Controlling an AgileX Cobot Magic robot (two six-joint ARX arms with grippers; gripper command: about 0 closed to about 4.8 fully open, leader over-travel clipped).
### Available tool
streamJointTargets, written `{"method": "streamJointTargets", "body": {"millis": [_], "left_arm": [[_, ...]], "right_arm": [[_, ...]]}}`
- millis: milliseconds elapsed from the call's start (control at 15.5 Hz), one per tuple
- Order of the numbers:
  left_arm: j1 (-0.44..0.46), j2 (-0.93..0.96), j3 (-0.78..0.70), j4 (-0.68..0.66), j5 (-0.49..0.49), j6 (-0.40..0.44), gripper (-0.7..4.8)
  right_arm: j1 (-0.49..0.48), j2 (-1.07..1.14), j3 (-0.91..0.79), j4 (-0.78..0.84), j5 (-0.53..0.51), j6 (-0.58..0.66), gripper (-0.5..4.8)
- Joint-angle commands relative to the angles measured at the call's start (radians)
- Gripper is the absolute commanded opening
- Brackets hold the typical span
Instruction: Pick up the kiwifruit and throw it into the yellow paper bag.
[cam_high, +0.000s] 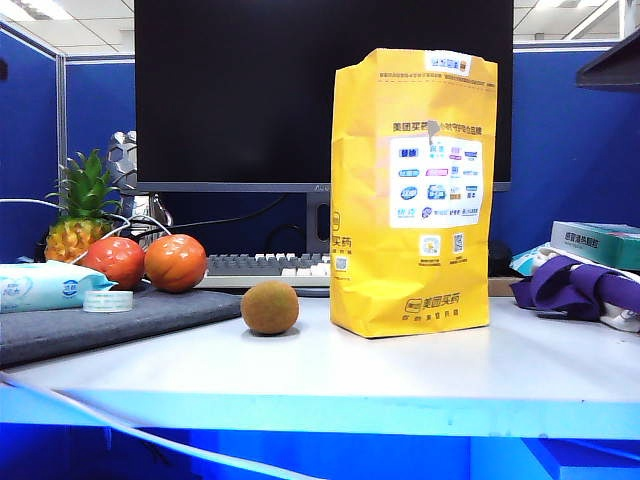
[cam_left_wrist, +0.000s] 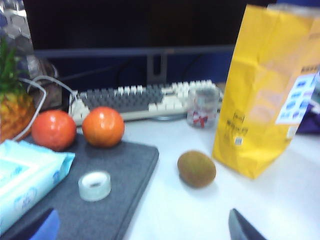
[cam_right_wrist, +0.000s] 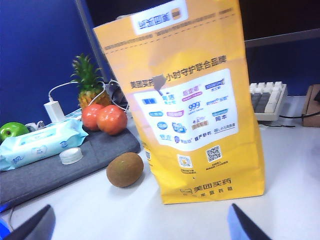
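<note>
The yellow paper bag (cam_high: 413, 190) stands upright on the white table (cam_high: 400, 370), its base resting flat, with the monitor (cam_high: 250, 90) and keyboard (cam_high: 265, 268) behind it. Its top edge appears pressed shut in the exterior view; whether the mouth is open cannot be told.

A grey mat (cam_high: 110, 320) occupies the left of the table and carries two tomatoes (cam_high: 175, 262), a pack of wipes (cam_high: 45, 285) and a roll of tape (cam_high: 108, 300).

The kiwifruit (cam_high: 270, 307) lies on the bare table, just beside the bag's lower corner and near the mat edge, touching neither.

The left gripper (cam_left_wrist: 145, 227) hangs back from the fruit with its two fingertips spread wide apart and nothing between them. The right gripper (cam_right_wrist: 140, 225) faces the bag's printed panel; its fingertips likewise stand wide apart and empty.

Task status: not started. No contact with the fruit exists. Remaining steps are approach, grasp, lift, carry over the bag, and release.
</note>
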Motion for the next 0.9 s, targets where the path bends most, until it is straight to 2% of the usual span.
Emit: {"method": "streamJointTargets", "body": {"millis": [64,193,386,515,644,772,901], "left_arm": [[0.0,0.001,0.005,0.035,0.004,-0.006,4.79],[0.0,0.001,0.005,0.035,0.004,-0.006,4.79],[0.0,0.001,0.005,0.052,0.052,-0.011,4.79],[0.0,0.002,0.005,0.133,0.056,-0.011,4.79],[0.0,0.005,0.021,0.146,0.061,-0.026,4.79],[0.0,0.077,0.106,0.137,0.097,-0.03,4.79],[0.0,0.217,0.222,0.122,0.103,0.03,4.79]], "right_arm": [[-0.001,0.0,0.0,0.016,0.006,-0.001,4.79],[-0.001,0.0,0.0,0.011,0.053,-0.001,4.79],[-0.001,0.0,0.0,0.015,0.055,-0.001,4.79],[-0.001,-0.001,0.0,0.025,0.09,0.0,4.79],[-0.001,-0.001,0.0,0.028,0.086,0.0,4.79],[0.0,-0.001,0.0,0.106,0.082,0.0,4.79],[0.0,0.0,0.001,0.229,0.056,0.0,4.79]]}}
